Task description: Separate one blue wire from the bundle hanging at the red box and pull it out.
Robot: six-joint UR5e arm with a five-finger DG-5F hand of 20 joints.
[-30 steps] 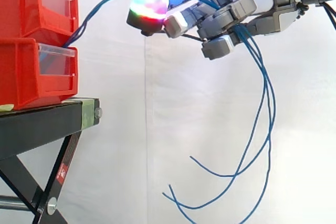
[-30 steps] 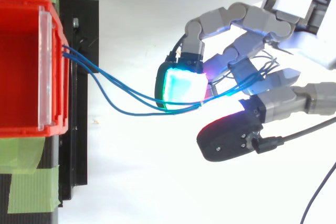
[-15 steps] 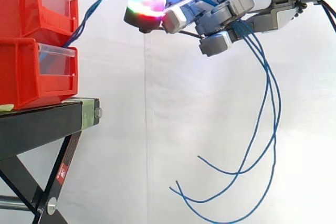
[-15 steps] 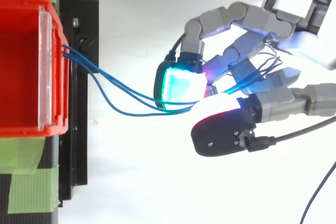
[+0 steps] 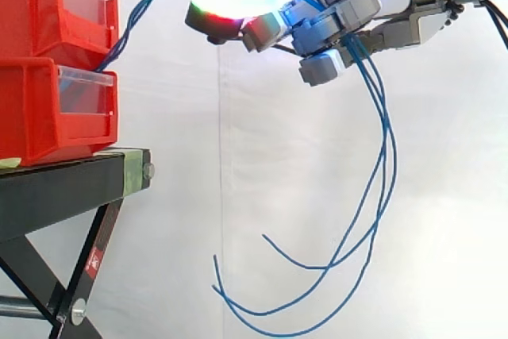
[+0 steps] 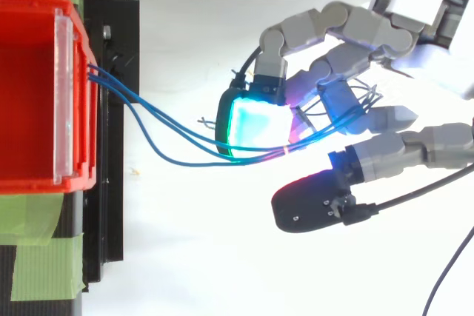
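Three blue wires [image 6: 163,135] leave the front of the red box [image 6: 29,109] and run right into my hand [image 6: 348,57]. In the side view they climb from the gap between the stacked red bins [image 5: 48,109] and pass over the hand [image 5: 341,25]. Behind it the blue wires [image 5: 386,156] hang in long loops, their loose ends curling left near the bottom. The fingers are curled over the strands, which thread between them under a glowing cyan pad [image 6: 255,123]. The thumb [image 6: 311,205] stands a little apart below them. All the strands lie together in the hand.
The bins rest on a black stand [image 5: 63,184] with angled legs. Green tape [image 6: 37,264] holds the box at its corners. A white curtain backs the scene, and there is open space below and to the right of the hand.
The hanging wire ends have swung left. The hand has stayed in place, and the thumb has drawn away from the fingers.
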